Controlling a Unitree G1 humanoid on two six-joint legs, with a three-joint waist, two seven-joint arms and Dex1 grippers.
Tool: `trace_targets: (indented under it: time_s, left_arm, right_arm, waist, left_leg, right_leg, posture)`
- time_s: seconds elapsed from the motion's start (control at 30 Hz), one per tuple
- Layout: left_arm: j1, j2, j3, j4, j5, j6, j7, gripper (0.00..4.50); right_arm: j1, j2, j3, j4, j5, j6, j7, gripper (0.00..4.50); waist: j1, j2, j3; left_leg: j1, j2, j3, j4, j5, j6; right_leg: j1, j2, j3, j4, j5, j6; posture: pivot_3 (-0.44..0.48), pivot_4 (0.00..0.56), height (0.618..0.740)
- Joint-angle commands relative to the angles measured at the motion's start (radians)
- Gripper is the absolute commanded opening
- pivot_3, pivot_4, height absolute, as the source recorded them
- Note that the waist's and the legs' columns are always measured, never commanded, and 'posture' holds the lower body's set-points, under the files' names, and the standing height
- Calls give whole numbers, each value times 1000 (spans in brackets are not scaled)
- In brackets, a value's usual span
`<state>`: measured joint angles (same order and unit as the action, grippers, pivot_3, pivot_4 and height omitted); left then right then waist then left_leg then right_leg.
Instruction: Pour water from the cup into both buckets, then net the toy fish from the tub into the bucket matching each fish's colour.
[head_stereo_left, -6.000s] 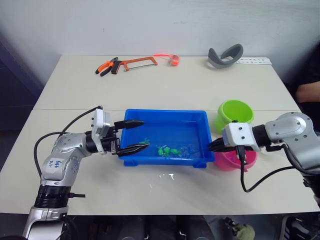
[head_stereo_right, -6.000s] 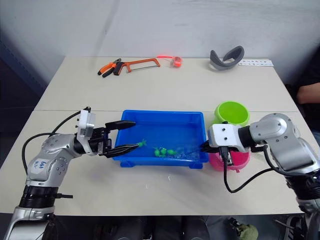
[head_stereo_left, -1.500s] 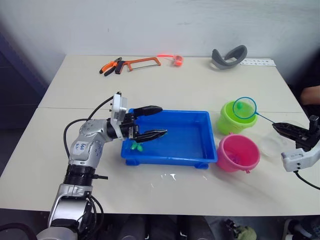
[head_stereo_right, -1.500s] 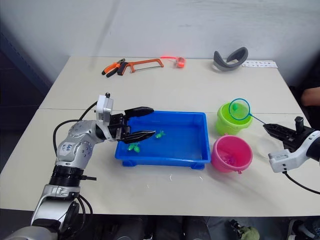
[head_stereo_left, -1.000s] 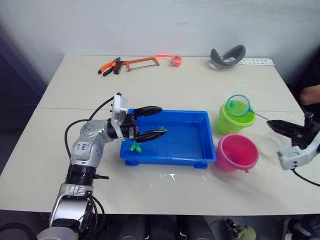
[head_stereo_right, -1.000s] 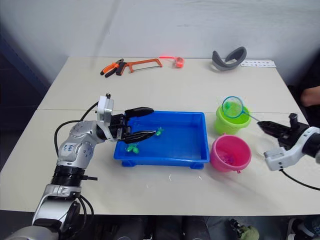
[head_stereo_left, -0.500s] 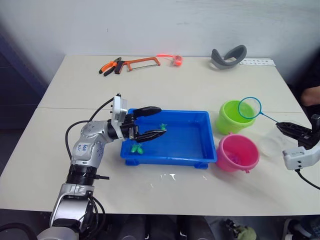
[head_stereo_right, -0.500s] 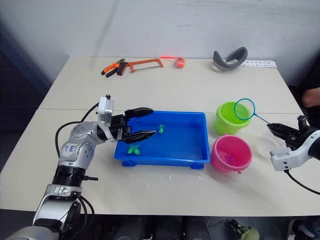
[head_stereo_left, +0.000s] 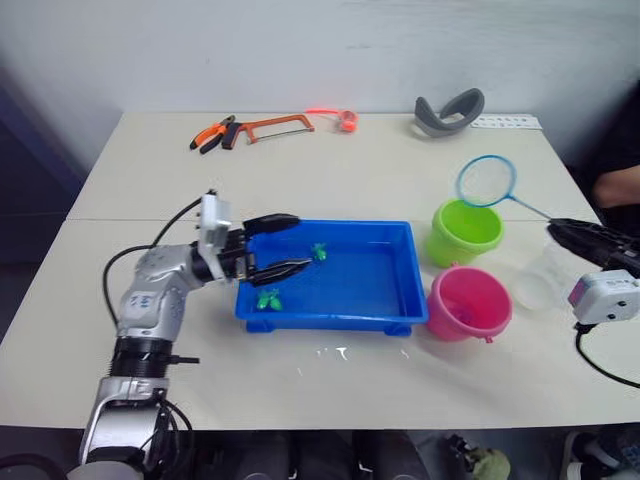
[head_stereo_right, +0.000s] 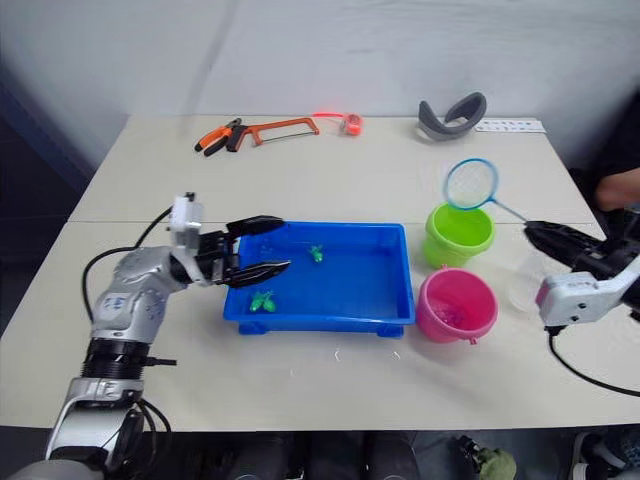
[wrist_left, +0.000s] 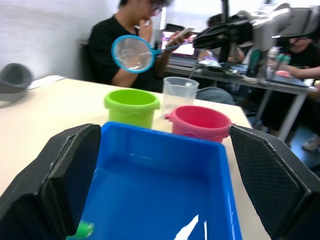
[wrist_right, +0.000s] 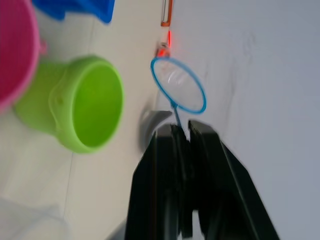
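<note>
The right end effector (head_stereo_right: 530, 231) pinches the net (head_stereo_right: 470, 183) by its handle, hoop raised above the green bucket (head_stereo_right: 458, 234). The left end effector (head_stereo_right: 262, 246) hovers above the blue tub's (head_stereo_right: 395, 300) rim, spread wide; green fish (head_stereo_right: 263, 299) lie inside.

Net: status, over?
Right pincer shut on net, raised above green bucket. Left pincer open over tub. Green fish remain. Nothing blocking.
</note>
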<state>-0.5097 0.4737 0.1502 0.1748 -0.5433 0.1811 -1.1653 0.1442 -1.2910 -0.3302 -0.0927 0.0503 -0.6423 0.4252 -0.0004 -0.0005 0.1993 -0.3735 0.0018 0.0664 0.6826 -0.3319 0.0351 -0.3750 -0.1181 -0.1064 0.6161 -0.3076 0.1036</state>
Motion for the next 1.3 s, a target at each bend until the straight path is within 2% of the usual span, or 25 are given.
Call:
trace_targets:
  time_s: [0.03, 0.2, 0.4, 0.6, 0.77, 0.9, 1.1, 1.3]
  left_arm:
    - [59, 68, 92, -9, 12, -99, 1, 4448]
    - [174, 193, 168, -44, -14, -68, -24, 4448]
    - [298, 285, 234, -110, -67, 13, -41, 4448]
    - [363, 324, 259, -201, -110, 103, -27, 4448]
    - [365, 326, 235, -238, -93, 122, 0, 4448]
    - [349, 323, 205, -237, -63, 112, 13, 4448]
    - [335, 321, 190, -233, -60, 108, 18, 4448]
    - [314, 314, 180, -220, -59, 109, 20, 4448]
  right_arm:
    - [-46, -3, 76, -187, 330, 213, 172, 0]
    - [-174, 9, 227, -317, 450, 496, 318, 0]
    - [-352, 95, 398, -311, 362, 745, 397, 0]
    - [-461, 179, 518, -260, 267, 868, 475, 0]
    - [-569, 351, 617, -140, 129, 856, 443, 0]
    - [-638, 470, 648, -35, 40, 799, 417, 0]
    - [-656, 565, 628, 20, -1, 761, 402, 0]
    - [-584, 600, 578, -16, -25, 628, 362, 0]
  waist:
    - [-1, 0, 0]
    - [0, 0, 0]
    - [4, 0, 0]
    - [-1, 0, 0]
    - [-4, -1, 0]
    - [-5, 0, 0]
    - [-2, 0, 0]
    - [-4, 0, 0]
  left_leg:
    - [0, 0, 0, 0, 0, 0]
    - [1, 0, -1, 0, -1, 1]
    - [-1, -5, -3, 0, -3, 4]
    - [-2, -5, -3, -1, -3, 4]
    - [-2, -5, -2, 0, -2, 3]
    - [-2, -6, -1, 0, -2, 2]
    - [-2, -6, -1, -1, -2, 2]
    - [-2, -6, -1, -1, -2, 2]
  right_leg:
    - [0, -1, 0, 0, 0, 0]
    - [0, -4, -1, 0, 0, -1]
    - [0, -12, -5, -6, 0, -1]
    - [-1, -12, -5, -5, 0, -1]
    - [-1, -12, -5, -5, 0, -1]
    - [-2, -12, -5, -3, 0, -1]
    - [-3, -11, -6, 2, 0, -1]
    - [-3, -11, -6, 2, 0, -1]
  posture:
    - [0, 150, 740]
    - [0, 150, 740]
    - [0, 150, 740]
    - [0, 150, 740]
    - [0, 150, 740]
    - [0, 150, 740]
    - [0, 150, 740]
    - [0, 150, 740]
